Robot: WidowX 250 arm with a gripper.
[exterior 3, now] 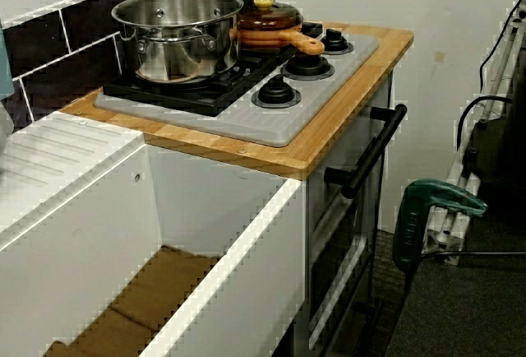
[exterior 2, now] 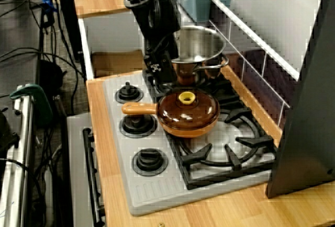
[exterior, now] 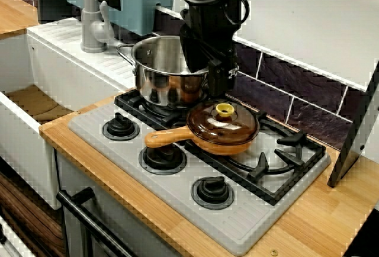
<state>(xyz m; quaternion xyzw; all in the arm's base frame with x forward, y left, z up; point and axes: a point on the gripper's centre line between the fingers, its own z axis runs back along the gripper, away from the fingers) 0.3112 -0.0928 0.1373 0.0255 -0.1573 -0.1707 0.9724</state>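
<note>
Even indoor light fills the kitchen corner; glare streaks the steel pot (exterior: 169, 70), shadows fall soft, outlines look jagged, grainy.

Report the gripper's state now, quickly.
Gripper: cannot be told whether the jaws are open or closed; it hangs close by the steel pot and the lidded brown pan.

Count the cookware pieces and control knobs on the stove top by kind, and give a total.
Steel pot: 1
Brown pan: 1
Lid: 1
Stove knobs: 3
Total: 6
</note>
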